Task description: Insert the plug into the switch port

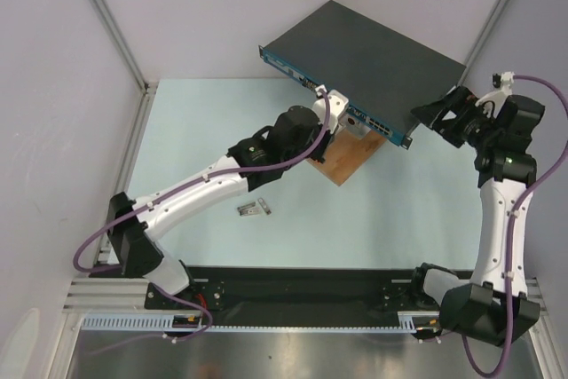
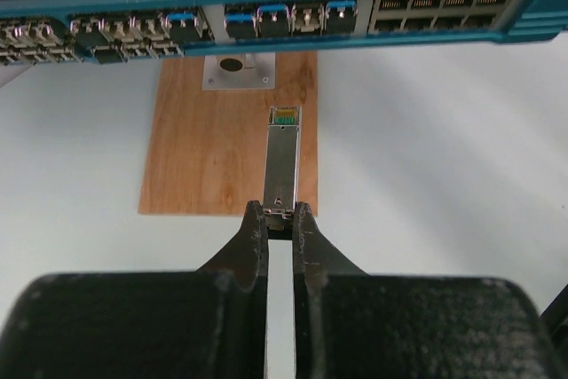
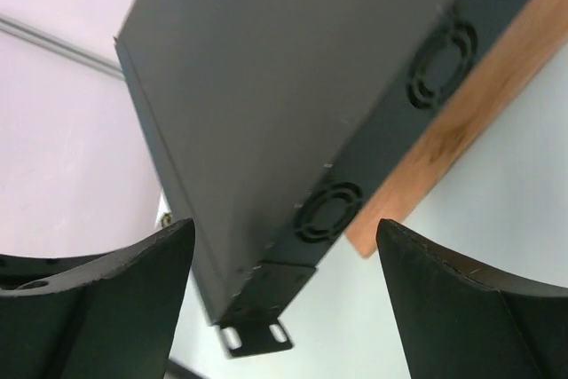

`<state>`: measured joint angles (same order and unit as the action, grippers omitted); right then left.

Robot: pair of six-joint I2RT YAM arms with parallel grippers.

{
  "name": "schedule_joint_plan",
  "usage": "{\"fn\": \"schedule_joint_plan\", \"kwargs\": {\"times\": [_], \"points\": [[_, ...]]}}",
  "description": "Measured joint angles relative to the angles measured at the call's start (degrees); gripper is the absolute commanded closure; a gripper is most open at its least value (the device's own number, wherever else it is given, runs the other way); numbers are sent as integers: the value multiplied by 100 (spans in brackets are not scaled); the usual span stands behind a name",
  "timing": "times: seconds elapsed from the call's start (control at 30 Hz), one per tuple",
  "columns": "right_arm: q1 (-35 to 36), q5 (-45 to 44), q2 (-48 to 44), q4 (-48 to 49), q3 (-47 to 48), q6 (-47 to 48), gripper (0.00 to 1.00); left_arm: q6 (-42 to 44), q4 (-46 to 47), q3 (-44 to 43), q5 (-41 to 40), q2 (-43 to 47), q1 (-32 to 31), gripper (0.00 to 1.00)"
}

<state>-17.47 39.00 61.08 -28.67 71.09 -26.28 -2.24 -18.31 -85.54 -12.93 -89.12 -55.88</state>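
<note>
Closest to my left wrist camera, the left gripper [image 2: 280, 219] is pinching the plug [image 2: 282, 157] by its rear end, its black fingers [image 2: 253, 241] nearly together with only the plug's narrow tail between them. I am seeing the plug sticking straight out ahead, its green-and-gold tip pointing at the port row but stopping short of it, not touching. The right gripper [image 3: 282, 232] is standing wide open and gripping nothing. Its broad matte fingers are framing the switch's corner, and I cannot tell whether either is touching the casing

Going by size, the pale blue table [image 1: 204, 130] is lying smooth and flat under everything. The switch [image 1: 364, 46] is sitting at the far side, a large flat rectangular box of dark grey sheet metal with round fan grilles in its side wall and a mounting ear at the corner. Its narrow blue front face is carrying rows of small ports. Beneath it a brown wooden board [image 2: 222, 144] is showing fine grain, with a small silver plate [image 2: 238, 70] on it. The plug is showing a slim, shiny rectangular metal body. A small metal piece [image 1: 253, 209] is lying on the table near the left arm
</note>
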Motion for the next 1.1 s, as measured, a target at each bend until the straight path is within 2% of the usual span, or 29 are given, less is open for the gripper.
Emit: {"fn": "schedule_joint_plan", "kwargs": {"times": [0.33, 0.5, 0.8, 0.97, 1.1], "points": [[-33, 697, 398, 892, -702, -883, 14, -380, 46, -509, 2, -514, 44, 100], [-33, 964, 485, 1482, -984, -1283, 22, -535, 42, -579, 7, -645, 197, 100], [-81, 1318, 623, 1954, -1246, -2002, 53, -671, 68, -627, 4, -702, 389, 100], [-96, 1362, 643, 2000, -1250, -2070, 70, -669, 114, -656, 4, -702, 433, 100], [-103, 1390, 654, 2002, -1250, -2072, 80, -649, 122, -660, 0, -702, 498, 100]]}}
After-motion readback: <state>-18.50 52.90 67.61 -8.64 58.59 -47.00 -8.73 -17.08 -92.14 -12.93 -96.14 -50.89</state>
